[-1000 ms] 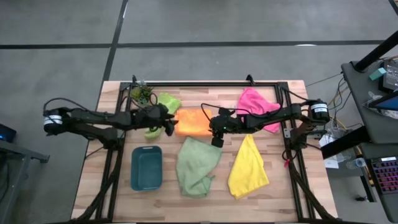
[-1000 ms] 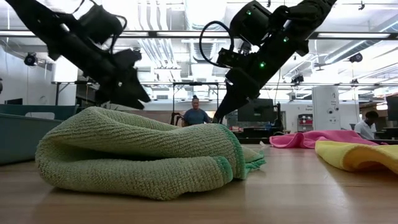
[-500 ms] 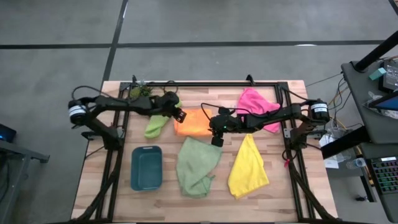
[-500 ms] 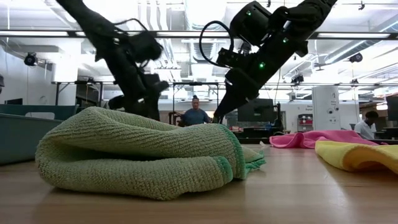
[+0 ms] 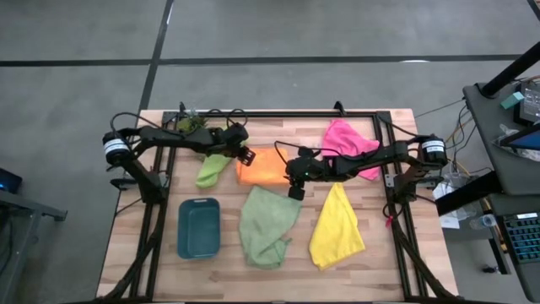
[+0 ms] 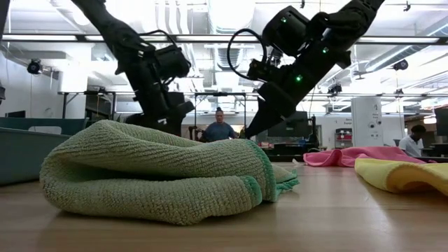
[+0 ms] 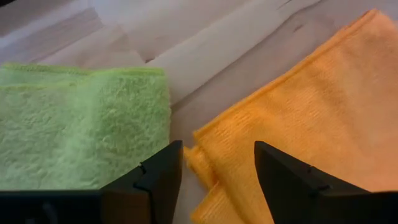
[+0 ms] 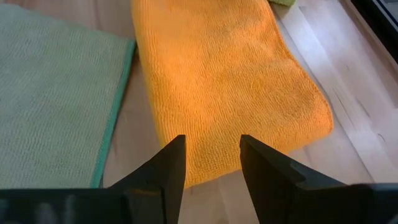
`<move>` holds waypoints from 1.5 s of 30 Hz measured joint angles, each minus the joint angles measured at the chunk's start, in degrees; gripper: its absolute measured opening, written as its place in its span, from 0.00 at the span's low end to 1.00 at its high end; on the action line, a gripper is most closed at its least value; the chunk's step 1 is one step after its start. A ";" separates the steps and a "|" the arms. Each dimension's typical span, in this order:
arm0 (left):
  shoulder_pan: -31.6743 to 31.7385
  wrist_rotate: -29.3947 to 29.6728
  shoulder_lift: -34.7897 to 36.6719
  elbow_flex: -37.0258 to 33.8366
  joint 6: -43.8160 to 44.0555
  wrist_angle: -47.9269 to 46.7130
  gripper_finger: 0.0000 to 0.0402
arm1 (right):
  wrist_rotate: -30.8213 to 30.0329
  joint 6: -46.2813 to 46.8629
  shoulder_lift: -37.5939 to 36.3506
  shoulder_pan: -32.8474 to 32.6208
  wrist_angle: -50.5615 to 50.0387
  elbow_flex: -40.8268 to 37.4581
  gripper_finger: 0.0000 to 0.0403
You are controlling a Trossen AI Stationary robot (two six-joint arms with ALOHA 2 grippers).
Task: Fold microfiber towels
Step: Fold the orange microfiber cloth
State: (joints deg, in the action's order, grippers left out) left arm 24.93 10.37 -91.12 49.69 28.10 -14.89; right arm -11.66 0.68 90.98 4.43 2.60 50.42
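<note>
The orange towel (image 5: 261, 166) lies folded flat at mid table. My left gripper (image 7: 217, 168) is open at its left end, one finger on either side of the towel's corner (image 7: 202, 163); I cannot tell whether they touch it. My right gripper (image 8: 211, 158) is open over the towel's right end (image 8: 249, 124), nothing between its fingers. The lime green towel (image 5: 211, 169) lies folded just left of the orange one. The pale sage green towel (image 5: 268, 224) is bunched near the front, the yellow one (image 5: 337, 226) to its right, the pink one (image 5: 348, 142) at the far right.
A teal tray (image 5: 199, 226) stands at the near left. A small potted plant (image 5: 192, 125) sits at the far left beside my left arm. In the low view the sage towel (image 6: 154, 171) hides the table behind it; people show in the room beyond.
My left gripper has swung from over the lime green towel toward the table's right and far side, tipping down more steeply, and now stands at the orange towel's left corner. My right gripper has kept still.
</note>
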 joint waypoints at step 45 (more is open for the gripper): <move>-1.64 -1.11 -3.33 0.36 -5.02 3.94 0.27 | 0.00 0.40 0.00 0.00 1.13 -0.12 0.36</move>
State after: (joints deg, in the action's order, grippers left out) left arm 23.29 9.26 -94.45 50.04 23.08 -10.96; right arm -11.66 1.08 90.98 4.43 3.73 50.30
